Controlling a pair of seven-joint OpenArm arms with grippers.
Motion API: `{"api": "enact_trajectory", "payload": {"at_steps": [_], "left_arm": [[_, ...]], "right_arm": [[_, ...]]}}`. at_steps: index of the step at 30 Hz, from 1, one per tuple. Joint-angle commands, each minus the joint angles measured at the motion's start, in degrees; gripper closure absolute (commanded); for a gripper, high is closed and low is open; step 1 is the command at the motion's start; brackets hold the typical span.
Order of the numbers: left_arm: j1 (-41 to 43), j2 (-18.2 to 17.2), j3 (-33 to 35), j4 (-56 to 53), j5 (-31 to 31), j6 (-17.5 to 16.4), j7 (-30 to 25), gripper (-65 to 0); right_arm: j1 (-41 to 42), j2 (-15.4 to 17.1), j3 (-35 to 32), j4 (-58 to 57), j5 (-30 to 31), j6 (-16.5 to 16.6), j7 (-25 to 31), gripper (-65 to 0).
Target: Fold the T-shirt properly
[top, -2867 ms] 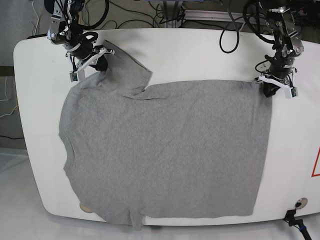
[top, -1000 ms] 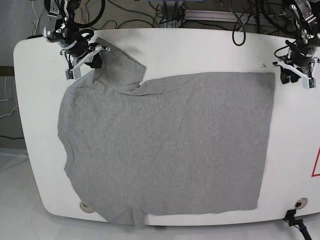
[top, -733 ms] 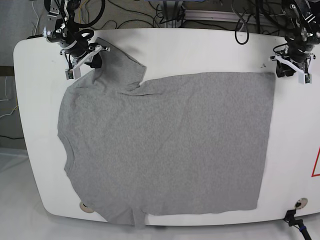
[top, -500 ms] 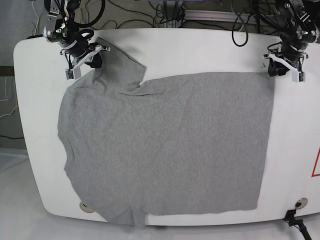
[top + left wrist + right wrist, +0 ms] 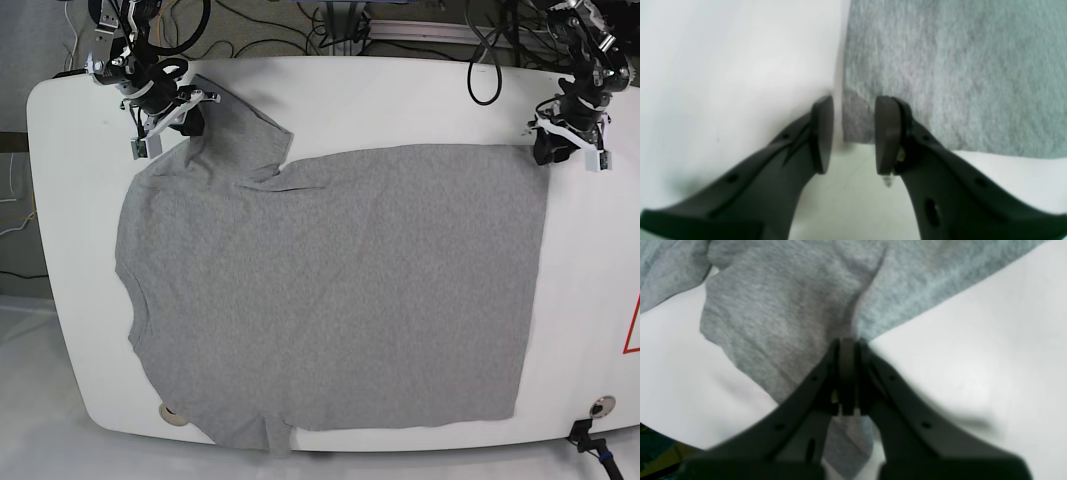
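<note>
T-shirt (1, grey), 2 tools, table

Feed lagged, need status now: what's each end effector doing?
Left end effector: open, straddling the T-shirt corner.
Right end effector: closed on the T-shirt.

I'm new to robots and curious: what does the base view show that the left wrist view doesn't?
Only the base view: the whole shirt spread flat, and the right end effector shut on a sleeve. Only the left wrist view: the left end effector open, straddling the shirt's corner. Both show grey fabric on the white table.
</note>
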Motion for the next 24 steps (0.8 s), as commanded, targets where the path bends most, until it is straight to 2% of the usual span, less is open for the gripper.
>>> {"api": "enact_trajectory", "payload": {"at_steps": [1,12,19,20,24], "left_arm": [[-0.56,0.44,-0.09,0.35,0.24,-0.25,0.79,-19.7],[-0.83,3.43,2.64,0.43,0.33,0.01,0.79,-19.7],[-2.15,3.69,4.13,0.35,0.51,0.1,0.79,-19.0],[-2.23,3.78,4.22,0.35,0.51,0.1,0.79,-16.7],[-2.41,3.6,4.48,0.26,0.59,0.18,0.79,0.0]], "right_arm": [[0.03,0.47,0.3,0.95,0.71,0.06,0.96,-1.9],[0.03,0.47,0.3,0.95,0.71,0.06,0.96,-1.9],[0.03,0.47,0.3,0.95,0.71,0.06,0.96,-1.9],[0.03,0.47,0.3,0.95,0.71,0.06,0.96,-1.9],[0.03,0.65,0.3,0.95,0.71,0.06,0.96,-1.9]]}}
